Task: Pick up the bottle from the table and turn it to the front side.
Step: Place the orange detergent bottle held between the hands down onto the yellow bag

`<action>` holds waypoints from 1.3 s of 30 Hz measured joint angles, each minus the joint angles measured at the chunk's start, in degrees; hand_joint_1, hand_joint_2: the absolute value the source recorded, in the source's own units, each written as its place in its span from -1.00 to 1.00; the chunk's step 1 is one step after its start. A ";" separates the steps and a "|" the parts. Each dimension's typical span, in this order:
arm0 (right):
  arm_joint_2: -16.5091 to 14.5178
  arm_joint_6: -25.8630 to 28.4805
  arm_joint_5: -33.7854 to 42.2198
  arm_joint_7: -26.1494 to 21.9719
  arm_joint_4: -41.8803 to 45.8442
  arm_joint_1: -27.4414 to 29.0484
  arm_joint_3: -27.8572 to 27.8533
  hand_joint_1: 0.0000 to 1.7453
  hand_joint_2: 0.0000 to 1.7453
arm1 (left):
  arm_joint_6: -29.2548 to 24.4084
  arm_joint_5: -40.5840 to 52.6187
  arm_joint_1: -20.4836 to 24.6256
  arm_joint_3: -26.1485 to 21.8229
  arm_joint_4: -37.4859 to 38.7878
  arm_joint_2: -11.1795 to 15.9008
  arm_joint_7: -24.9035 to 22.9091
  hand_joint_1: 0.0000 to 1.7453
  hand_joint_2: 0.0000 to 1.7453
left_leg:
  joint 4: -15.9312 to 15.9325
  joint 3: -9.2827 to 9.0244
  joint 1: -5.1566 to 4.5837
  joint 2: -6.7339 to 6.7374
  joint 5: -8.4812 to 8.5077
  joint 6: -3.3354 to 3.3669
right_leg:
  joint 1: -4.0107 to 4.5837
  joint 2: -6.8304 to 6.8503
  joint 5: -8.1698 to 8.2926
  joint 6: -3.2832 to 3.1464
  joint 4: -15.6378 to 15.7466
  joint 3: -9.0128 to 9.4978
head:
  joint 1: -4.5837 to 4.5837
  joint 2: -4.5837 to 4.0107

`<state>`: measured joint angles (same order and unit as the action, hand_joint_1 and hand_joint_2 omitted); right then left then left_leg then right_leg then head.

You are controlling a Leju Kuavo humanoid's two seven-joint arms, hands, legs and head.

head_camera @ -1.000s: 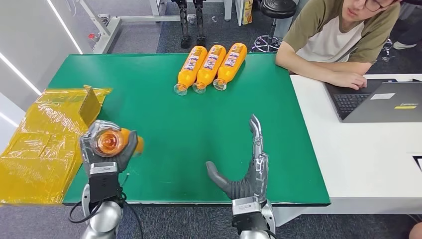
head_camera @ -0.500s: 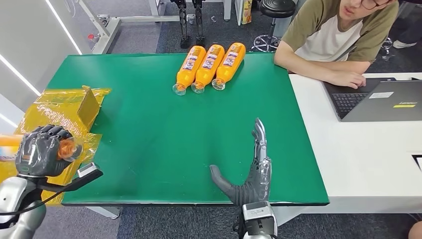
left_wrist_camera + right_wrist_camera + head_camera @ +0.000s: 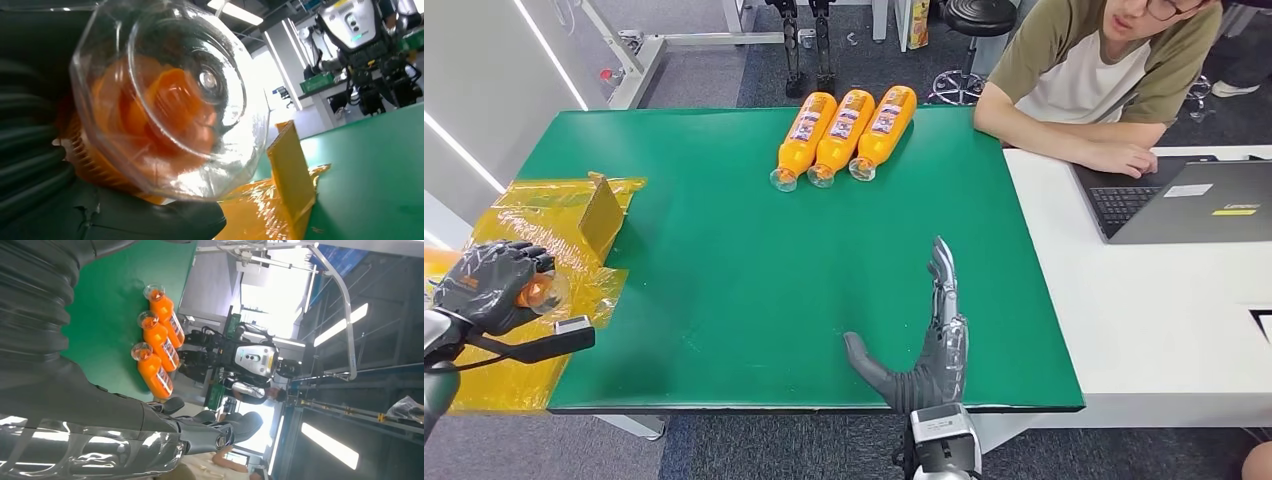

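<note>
The robot's left hand [image 3: 486, 285] is over the left part of the green table [image 3: 754, 260], over a crumpled sheet of yellow plastic wrap [image 3: 514, 300], and its dark fingers are wrapped around an orange bottle [image 3: 532, 291]. From above, little more than the clear cap end of the bottle pokes out of the fist toward the middle of the table. Up close from the left wrist, that same bottle [image 3: 165, 100] points its clear domed cap straight at the camera, orange showing through it, with the hand's dark fingers [image 3: 30, 150] closed behind it. A small yellow cardboard flap [image 3: 604, 212] stands upright on the wrap on the table's left side. The right hand [image 3: 929, 345] sits at the near edge of the table, holding nothing, its fingers stretched straight forward and its thumb spread out to the side. At the far edge of the table three more orange bottles [image 3: 844, 132] lie side by side, touching, caps pointing toward the robot. To the right, a person [image 3: 1104, 70] sits with forearms resting on a white desk [image 3: 1144, 300] beside an open laptop [image 3: 1184, 200].
</note>
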<state>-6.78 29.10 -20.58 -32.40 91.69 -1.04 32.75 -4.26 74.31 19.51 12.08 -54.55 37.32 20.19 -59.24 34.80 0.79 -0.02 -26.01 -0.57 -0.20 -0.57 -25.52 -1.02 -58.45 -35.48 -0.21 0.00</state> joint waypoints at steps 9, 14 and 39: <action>-0.31 -1.09 -0.63 0.75 -0.08 -0.64 -0.04 -1.00 1.00 | 2.72 4.70 12.69 12.08 15.21 0.37 2.66 1.00 1.00 | -0.03 0.02 -0.05 -0.09 0.05 -0.02 | -0.02 0.07 0.04 -0.06 0.02 -0.12 | 0.01 0.00; -0.79 -1.03 -2.19 2.98 -0.17 -3.19 0.13 -1.00 1.00 | 3.12 8.02 19.06 17.97 25.91 -10.03 -1.12 1.00 1.00 | -0.01 0.10 -0.11 -0.72 0.19 0.05 | -0.11 0.65 0.04 0.03 0.02 0.12 | -0.03 0.00; -0.94 -0.14 -2.15 3.10 -0.82 -4.03 0.23 -1.00 1.00 | 4.94 2.62 19.53 19.32 35.84 -23.13 -7.59 -0.92 1.00 | 0.03 0.06 -0.12 -0.03 0.14 -0.01 | -0.13 0.03 0.20 0.00 -0.06 -0.09 | -0.01 0.00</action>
<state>-7.72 28.96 -22.74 -29.30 90.87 -5.07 32.98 0.68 76.93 39.04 31.40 -18.71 14.18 12.59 -59.21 34.86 0.66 -0.05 -25.87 -0.58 -0.33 -0.54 -25.32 -1.02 -58.51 -35.58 -0.22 0.00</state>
